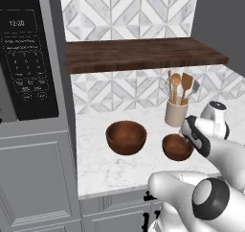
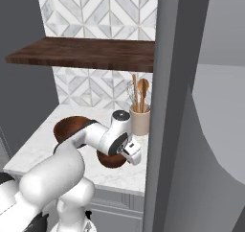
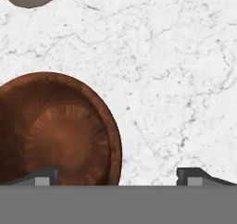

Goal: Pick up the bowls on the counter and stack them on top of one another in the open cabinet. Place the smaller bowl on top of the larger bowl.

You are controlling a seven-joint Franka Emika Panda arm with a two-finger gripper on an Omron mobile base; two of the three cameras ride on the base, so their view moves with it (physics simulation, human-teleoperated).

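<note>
On the white marble tabletop (image 1: 110, 164) the larger bowl (image 1: 126, 136) is seen at left and the smaller bowl (image 1: 176, 146) just right of it, apart. The fingers (image 3: 42, 176) are spread wide and empty above the smaller bowl, one tip over its inside, the other over bare marble. A rim pinch is best centred before descent. The utensil crock (image 1: 175, 113) stands close behind; the shelf (image 1: 143, 53) overhangs, so lifting room is limited.

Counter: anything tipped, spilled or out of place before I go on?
Nothing stands out. The larger bowl and smaller bowl sit upright and apart on the counter, and the utensil crock is upright by the backsplash.
</note>
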